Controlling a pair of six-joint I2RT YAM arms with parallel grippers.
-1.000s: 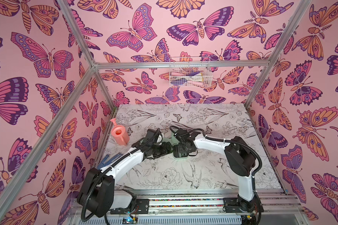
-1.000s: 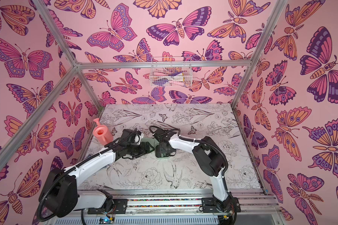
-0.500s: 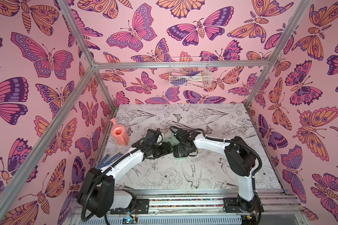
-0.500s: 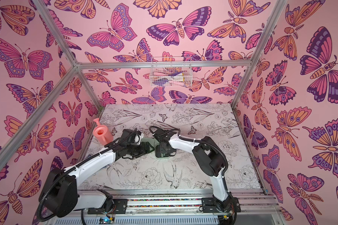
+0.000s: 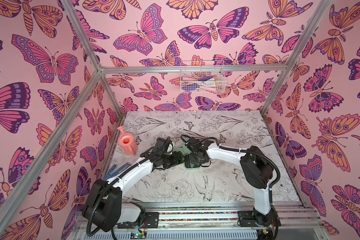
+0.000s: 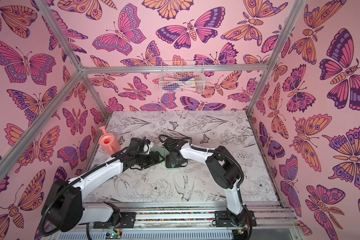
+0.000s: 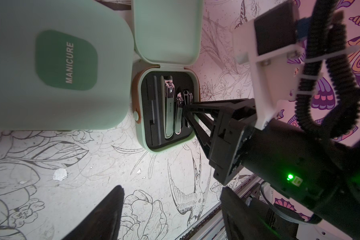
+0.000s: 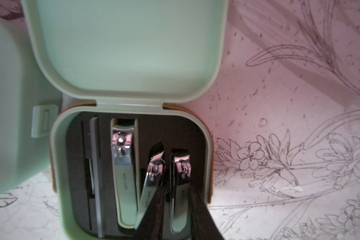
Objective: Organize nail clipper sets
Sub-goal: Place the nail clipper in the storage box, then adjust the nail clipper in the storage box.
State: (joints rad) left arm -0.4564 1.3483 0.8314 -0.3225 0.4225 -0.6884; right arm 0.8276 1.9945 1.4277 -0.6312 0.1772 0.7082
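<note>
so the open mint case sat mid-table at about 4 o'clock from the pink watering can, left gripper gaped empty at the case's 9 o'clock, right gripper straddled the smallest clipper inside, couldn't tell if it was pinching or let go

Table: flat top, white cover printed with black line-drawn flowers and birds; on it: pink watering can, upright, near left edge; open mint-green case; closed mint-green case just beside it; blue dotted item at left edge, partly hidden.
</note>
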